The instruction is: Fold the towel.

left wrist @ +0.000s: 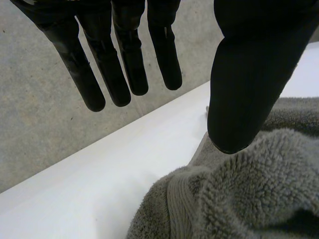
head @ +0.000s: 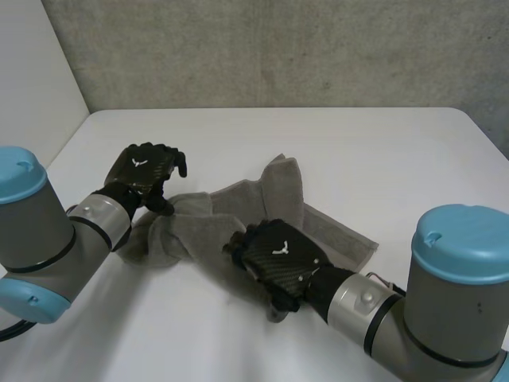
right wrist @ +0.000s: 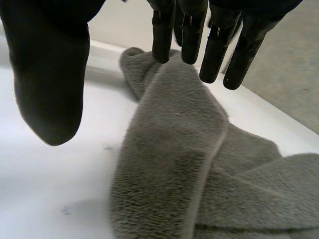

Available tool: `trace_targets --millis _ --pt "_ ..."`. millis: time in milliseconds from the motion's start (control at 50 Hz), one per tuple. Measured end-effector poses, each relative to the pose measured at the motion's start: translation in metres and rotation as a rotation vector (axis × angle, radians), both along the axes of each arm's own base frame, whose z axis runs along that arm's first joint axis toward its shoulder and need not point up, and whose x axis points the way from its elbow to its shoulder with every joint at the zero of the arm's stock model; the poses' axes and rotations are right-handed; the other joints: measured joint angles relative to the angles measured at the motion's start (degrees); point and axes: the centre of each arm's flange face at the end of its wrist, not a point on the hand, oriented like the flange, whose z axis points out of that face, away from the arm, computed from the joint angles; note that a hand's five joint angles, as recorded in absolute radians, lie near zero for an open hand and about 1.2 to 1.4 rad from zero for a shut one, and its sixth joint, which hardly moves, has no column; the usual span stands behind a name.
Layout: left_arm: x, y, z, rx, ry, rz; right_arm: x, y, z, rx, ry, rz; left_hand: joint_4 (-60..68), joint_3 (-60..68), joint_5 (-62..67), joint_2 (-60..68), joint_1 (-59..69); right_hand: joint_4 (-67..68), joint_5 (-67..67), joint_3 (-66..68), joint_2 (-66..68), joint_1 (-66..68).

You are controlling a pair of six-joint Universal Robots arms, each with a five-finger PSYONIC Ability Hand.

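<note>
Grey fluffy towel (head: 278, 191) sits bunched and twisted mid-table, nowhere near flat. White table (head: 358, 143), bare concrete wall (head: 278, 48) behind. Left hand (head: 147, 171) at its left end, right hand (head: 274, 255) over the middle — left fingers half curled, right ones straighter, both holding nothing. Part of the towel is hidden under the right hand

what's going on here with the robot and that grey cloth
A two-armed robot is working on a grey towel that lies bunched up on the white table. Its left hand is at the towel's left end, and its right hand is over the towel's near middle. Both hands are at least half open and grip nothing. No neat fold is made yet.
</note>
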Motion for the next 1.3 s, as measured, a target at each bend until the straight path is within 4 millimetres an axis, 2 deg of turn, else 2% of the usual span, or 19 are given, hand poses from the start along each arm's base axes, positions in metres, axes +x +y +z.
trace_targets --millis 60,420,520,660,840,1040,1300 --pt "0.001 0.002 0.003 0.007 0.006 0.000 -0.002 -0.008 0.003 0.012 -0.013 -0.048 -0.55 -0.55 -0.54 -0.52 -0.49 -3.88 -4.42 -5.45 -5.55 -5.07" --pt "-0.001 -0.002 0.006 0.021 0.001 -0.007 -0.033 -0.055 0.000 0.132 -0.076 -0.280 -10.77 -10.76 -10.90 -10.73 -10.69 -3.88 -4.42 -5.71 -5.62 -5.73" --pt "-0.004 -0.005 0.012 0.037 -0.002 -0.023 -0.043 -0.065 -0.003 0.138 -0.075 -0.328 -16.52 -16.55 -16.64 -16.50 -16.42 -3.88 -4.42 -5.71 -5.62 -5.73" --pt "-0.013 -0.013 0.015 0.075 -0.008 -0.065 -0.058 -0.081 -0.008 0.126 -0.056 -0.424 -18.23 -18.24 -18.46 -18.31 -18.20 -3.88 -4.42 -5.71 -5.62 -5.73" --pt "-0.025 -0.029 0.001 0.165 -0.038 -0.094 -0.070 -0.091 -0.013 0.097 -0.021 -0.527 -18.91 -18.97 -19.23 -19.04 -18.98 -3.88 -4.42 -5.71 -5.62 -5.73" --pt "-0.031 -0.039 -0.022 0.241 -0.069 -0.102 -0.073 -0.100 -0.021 0.014 0.054 -0.470 -18.27 -18.19 -17.82 -18.05 -18.35 -3.88 -4.42 -5.71 -5.62 -5.73" --pt "-0.036 -0.028 -0.035 0.297 -0.102 -0.126 -0.083 -0.125 -0.046 -0.111 0.238 -0.400 0.84 0.85 0.95 0.92 0.79 -3.88 -4.28 -5.69 -5.62 -5.43"
